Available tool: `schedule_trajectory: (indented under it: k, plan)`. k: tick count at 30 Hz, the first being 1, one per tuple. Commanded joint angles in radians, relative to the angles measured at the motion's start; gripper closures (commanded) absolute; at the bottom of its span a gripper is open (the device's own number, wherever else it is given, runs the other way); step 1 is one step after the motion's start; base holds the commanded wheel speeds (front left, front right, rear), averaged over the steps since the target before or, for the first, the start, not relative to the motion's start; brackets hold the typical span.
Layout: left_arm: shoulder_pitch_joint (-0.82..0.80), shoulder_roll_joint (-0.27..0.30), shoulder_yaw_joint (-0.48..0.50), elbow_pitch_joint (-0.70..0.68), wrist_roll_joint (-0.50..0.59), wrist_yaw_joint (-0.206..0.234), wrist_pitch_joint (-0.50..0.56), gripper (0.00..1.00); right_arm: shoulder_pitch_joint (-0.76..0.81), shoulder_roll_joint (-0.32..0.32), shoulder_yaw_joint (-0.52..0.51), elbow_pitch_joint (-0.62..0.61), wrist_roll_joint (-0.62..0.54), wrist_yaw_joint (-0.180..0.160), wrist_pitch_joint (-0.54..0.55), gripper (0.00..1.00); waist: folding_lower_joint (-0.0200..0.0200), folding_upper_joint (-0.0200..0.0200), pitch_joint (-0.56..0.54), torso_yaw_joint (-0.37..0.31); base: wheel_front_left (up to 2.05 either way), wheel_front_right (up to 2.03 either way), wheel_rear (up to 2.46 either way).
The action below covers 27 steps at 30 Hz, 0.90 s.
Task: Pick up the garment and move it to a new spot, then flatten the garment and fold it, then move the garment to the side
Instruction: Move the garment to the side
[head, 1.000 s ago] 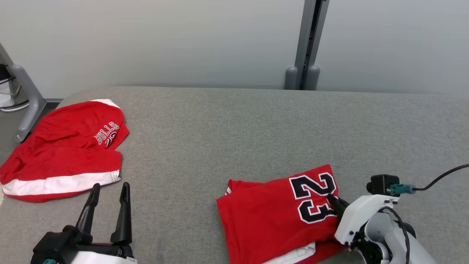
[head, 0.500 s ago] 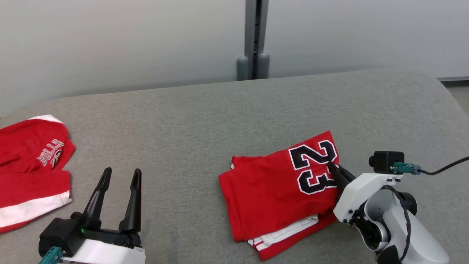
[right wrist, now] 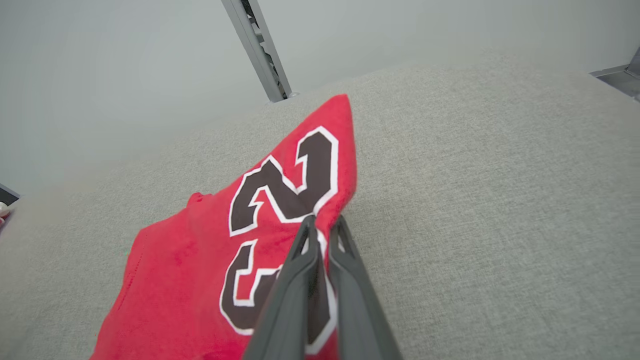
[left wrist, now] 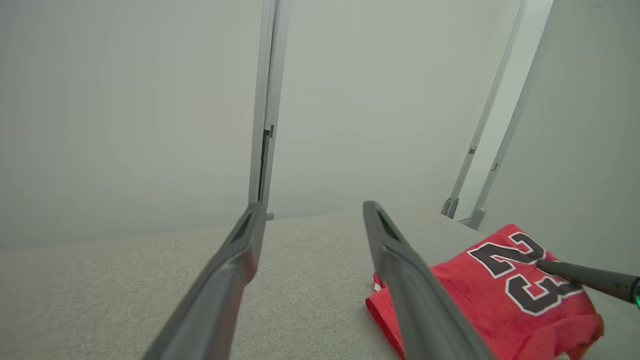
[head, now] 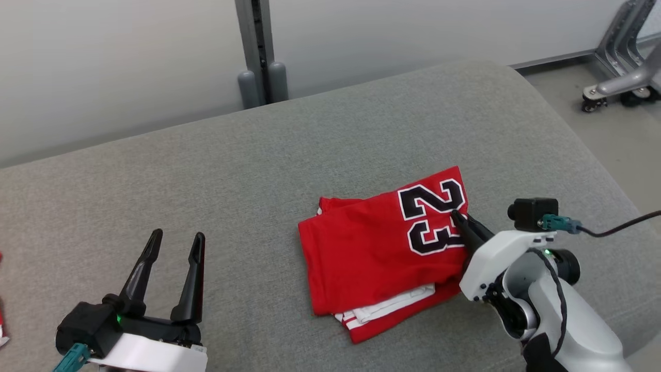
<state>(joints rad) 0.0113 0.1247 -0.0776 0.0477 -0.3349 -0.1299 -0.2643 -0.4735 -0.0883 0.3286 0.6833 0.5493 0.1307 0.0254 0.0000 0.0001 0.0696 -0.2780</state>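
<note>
The garment [head: 372,258] is a red jersey with a black "23", folded into a rough rectangle on the grey padded table [head: 258,170], right of centre. White-striped layers stick out at its near edge. My right gripper [head: 455,214] is shut on the garment's right edge, beside the number. In the right wrist view the right gripper [right wrist: 322,220] pinches the garment [right wrist: 200,240] between closed fingers. My left gripper [head: 177,236] stands open at the lower left, away from the cloth. In the left wrist view the left gripper [left wrist: 314,207] is empty and the garment [left wrist: 480,290] lies to its right.
The table's rounded right end [head: 568,134] is close to the garment, with floor beyond it. A wheeled metal frame [head: 619,77] stands on that floor at the upper right. A grey post [head: 258,51] rises behind the table against the wall.
The head view has swung to the right. My right gripper has dragged the garment toward the table's right end. The other red garment at the left is now almost out of the picture.
</note>
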Motion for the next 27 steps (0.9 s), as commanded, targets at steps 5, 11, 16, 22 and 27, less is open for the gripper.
schedule_trajectory:
  k: [5,11,16,22,27]
  plan:
    - [-0.032,0.033,-0.012,-0.018,-0.008,-0.001,0.001,0.0,-0.104,0.005,0.04,0.024,-0.05,0.0,-0.034,1.0,0.0,-0.0001,0.072,-0.046,0.0,0.0,0.0]
    - [-0.063,0.089,-0.029,-0.034,-0.025,-0.001,0.001,0.0,-0.261,0.008,0.039,0.104,-0.06,0.0,-0.079,1.0,0.0,-0.0001,0.159,-0.034,0.0,0.0,0.0]
    - [-0.098,0.158,-0.038,-0.059,-0.048,-0.001,0.001,0.0,-0.431,-0.017,-0.036,0.226,-0.091,0.0,-0.137,1.0,0.0,-0.0001,0.255,0.0,0.0,0.0,0.0]
    - [-0.132,0.212,-0.037,-0.088,-0.071,-0.001,0.001,0.0,-0.563,-0.053,-0.174,0.366,-0.181,0.0,-0.194,1.0,0.0,-0.0001,0.34,0.02,0.0,0.0,0.0]
    - [-0.138,0.227,-0.028,-0.097,-0.079,-0.001,0.001,0.0,-0.607,-0.067,-0.272,0.468,-0.27,0.0,-0.218,1.0,0.0,-0.0001,0.359,0.015,0.0,0.0,0.0]
